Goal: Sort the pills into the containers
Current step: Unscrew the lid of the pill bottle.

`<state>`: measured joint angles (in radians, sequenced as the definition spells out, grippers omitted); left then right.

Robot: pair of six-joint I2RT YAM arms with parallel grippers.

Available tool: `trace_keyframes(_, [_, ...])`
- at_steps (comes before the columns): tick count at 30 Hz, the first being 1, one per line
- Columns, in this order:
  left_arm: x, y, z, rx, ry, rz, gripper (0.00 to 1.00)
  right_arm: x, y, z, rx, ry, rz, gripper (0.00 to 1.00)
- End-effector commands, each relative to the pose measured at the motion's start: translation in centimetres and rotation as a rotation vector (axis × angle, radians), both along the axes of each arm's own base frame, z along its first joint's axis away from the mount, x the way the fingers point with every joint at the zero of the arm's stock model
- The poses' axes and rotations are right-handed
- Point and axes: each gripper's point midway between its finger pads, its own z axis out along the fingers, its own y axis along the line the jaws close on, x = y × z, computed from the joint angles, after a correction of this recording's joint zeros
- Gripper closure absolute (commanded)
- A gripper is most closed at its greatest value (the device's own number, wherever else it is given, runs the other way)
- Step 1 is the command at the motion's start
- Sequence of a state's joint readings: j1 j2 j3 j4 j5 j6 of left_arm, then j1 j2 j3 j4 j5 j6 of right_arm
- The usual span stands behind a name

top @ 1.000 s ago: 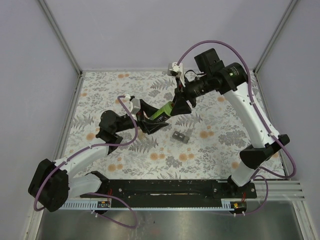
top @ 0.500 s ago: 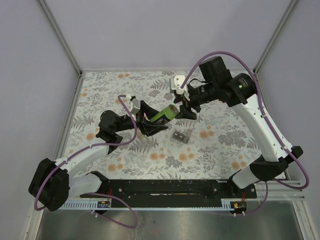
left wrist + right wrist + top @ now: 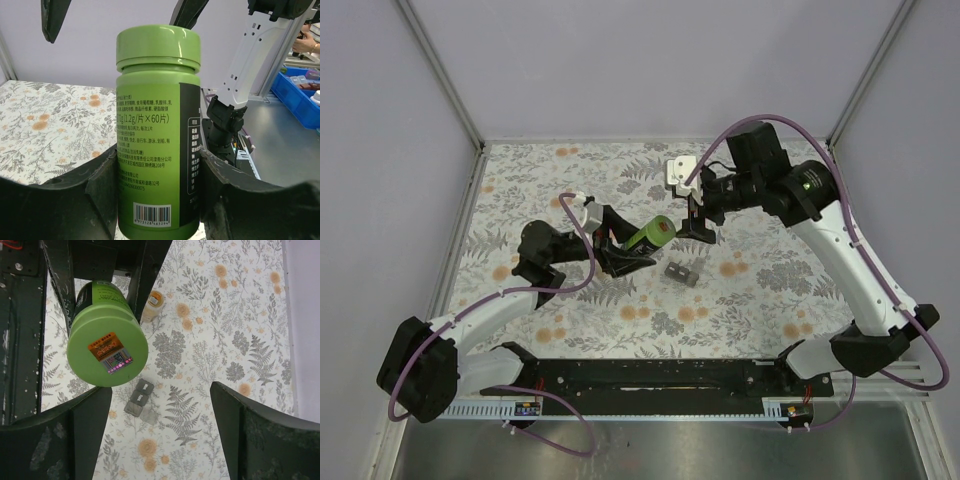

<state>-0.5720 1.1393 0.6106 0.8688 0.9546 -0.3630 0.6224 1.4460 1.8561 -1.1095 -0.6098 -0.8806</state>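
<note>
My left gripper (image 3: 626, 248) is shut on a green pill bottle (image 3: 651, 234) and holds it tilted above the table, with the cap on and pointing right. In the left wrist view the bottle (image 3: 158, 125) stands between my left gripper's (image 3: 158, 172) pads. My right gripper (image 3: 698, 222) is open and empty, just right of the cap and not touching it. In the right wrist view the cap (image 3: 107, 354) sits at the upper left, outside my right gripper's (image 3: 156, 399) open jaws. A grey pill organizer (image 3: 684, 272) lies on the table below the bottle; it also shows in the right wrist view (image 3: 139, 398).
A small bottle with an orange cap (image 3: 152, 305) lies on the floral table (image 3: 760, 280) under the left arm. Purple walls and metal rails (image 3: 440, 70) close in the table on three sides.
My right gripper has drawn back to the right, off the bottle's cap, and its arm has swung right. The left gripper has held the bottle and tilted it slightly.
</note>
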Motion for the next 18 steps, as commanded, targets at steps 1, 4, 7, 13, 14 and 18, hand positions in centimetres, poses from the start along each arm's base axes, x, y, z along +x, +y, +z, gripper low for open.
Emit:
trace_keyframes(1, [-1.1, 0.2, 1.5, -0.033, -0.112, -0.025, 1.0, -1.7, 0.0, 2.4, 0.118, 0.024, -0.025, 0.1])
trace_keyframes(4, [-0.1, 0.3, 2.0, -0.044, -0.123, 0.025, 1.0, -3.1, -0.2, 2.2, 0.15, 0.117, -0.051, 0.07])
trace_keyframes(7, [1.0, 0.3, 2.1, -0.044, -0.122, 0.081, 1.0, -4.0, 0.0, 2.2, 0.18, 0.216, -0.088, 0.07])
trace_keyframes(13, [2.8, 0.5, 2.1, -0.046, -0.135, 0.173, 1.0, -2.8, 1.3, 2.6, 0.267, 0.415, -0.239, 0.07])
trace_keyframes(14, [2.9, 0.5, 1.8, -0.04, -0.133, 0.177, 1.0, -2.0, 1.7, 2.8, 0.279, 0.437, -0.285, 0.06])
trace_keyframes(18, [3.0, 0.6, 1.5, -0.031, -0.14, 0.19, 1.0, -0.2, 2.7, 3.4, 0.302, 0.563, -0.381, 0.06])
